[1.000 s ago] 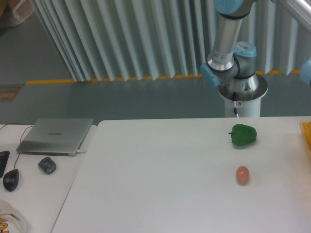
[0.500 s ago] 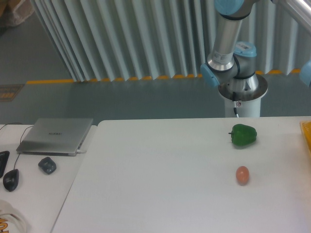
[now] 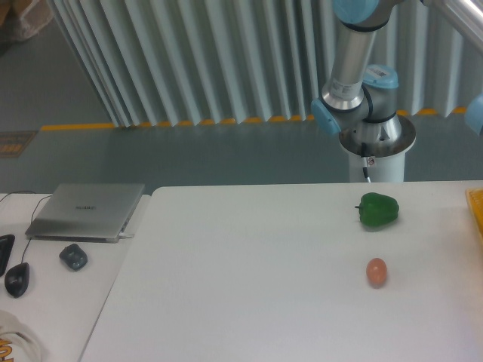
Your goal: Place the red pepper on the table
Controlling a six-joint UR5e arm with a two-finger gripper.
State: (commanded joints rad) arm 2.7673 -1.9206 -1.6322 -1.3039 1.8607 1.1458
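No change from a second ago. Red pepper and gripper out of view, grip state unknowable. Only green pepper, egg and yellow basket on table, far right. Placement not yet begun.

Looks like a robotics lab or test bay

Robot arm on a white pedestal at the far right, yellow floor tape along a corrugated metal wall, plus a side desk on the left with a closed laptop and mice.
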